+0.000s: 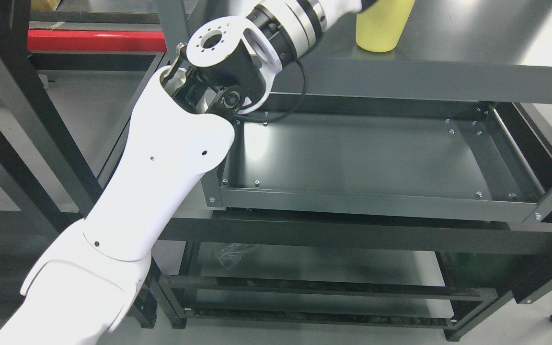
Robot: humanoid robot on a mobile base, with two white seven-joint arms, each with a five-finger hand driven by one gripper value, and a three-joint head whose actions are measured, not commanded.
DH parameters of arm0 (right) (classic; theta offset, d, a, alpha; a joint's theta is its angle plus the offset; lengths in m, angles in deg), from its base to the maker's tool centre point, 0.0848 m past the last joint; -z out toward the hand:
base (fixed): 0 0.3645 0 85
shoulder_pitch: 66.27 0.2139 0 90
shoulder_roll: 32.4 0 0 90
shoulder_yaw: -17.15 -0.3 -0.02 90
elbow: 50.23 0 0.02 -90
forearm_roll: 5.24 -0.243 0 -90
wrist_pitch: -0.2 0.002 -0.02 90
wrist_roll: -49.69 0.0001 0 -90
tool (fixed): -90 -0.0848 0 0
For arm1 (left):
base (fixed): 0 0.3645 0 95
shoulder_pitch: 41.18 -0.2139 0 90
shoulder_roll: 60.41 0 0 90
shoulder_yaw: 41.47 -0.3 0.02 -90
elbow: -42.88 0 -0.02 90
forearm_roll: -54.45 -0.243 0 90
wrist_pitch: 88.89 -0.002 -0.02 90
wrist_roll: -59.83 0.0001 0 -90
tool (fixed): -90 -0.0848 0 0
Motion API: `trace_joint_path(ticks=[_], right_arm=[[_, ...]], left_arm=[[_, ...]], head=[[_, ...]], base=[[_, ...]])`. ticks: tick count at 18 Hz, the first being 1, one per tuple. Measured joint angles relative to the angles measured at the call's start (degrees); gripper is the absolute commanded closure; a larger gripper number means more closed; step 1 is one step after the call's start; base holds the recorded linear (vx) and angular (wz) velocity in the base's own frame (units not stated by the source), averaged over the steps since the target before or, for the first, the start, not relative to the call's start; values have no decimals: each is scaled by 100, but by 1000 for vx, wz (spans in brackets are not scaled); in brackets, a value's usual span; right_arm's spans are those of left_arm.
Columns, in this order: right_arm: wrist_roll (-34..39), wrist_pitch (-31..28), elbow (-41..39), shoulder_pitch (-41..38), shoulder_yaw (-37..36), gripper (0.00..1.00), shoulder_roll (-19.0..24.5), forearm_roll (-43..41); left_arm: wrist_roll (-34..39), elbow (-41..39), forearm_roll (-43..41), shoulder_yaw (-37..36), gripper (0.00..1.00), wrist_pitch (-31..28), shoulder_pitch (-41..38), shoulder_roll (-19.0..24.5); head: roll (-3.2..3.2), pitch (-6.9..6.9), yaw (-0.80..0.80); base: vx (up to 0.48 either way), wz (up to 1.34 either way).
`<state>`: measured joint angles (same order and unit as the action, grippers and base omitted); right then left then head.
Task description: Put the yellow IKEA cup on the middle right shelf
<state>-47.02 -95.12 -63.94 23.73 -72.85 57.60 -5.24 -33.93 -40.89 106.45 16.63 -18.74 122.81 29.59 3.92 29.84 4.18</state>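
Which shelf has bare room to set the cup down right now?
The tray shelf below the yellow cup is bare from its front lip to its back wall. Its left end is crowded by the left arm's wrist. The top shelf is bare right of the cup.

1. bright, even light from above; the glossy white plastic robot arm (161, 158) is close to overexposed.
2. soft pale glare lies across the dark grey metal shelf tray (352, 158), strongest at its left end.
3. the lower shelves sit in deep shadow.
4. focus is mostly sharp; the arm's near end is slightly soft.
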Motion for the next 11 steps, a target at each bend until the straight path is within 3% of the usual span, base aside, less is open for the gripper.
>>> trace_joint_path(ticks=[6,11], right_arm=[[0,0,0,0,0,1,0,0],[0,0,0,0,0,1,0,0]], left_arm=[[-474,-294,1025,-174,1,-1004,-254,0],[-722,-479,1357,-335,1,-2020,-471,0]], head=[[0,0,0],[0,0,0]], base=[[0,0],[0,0]])
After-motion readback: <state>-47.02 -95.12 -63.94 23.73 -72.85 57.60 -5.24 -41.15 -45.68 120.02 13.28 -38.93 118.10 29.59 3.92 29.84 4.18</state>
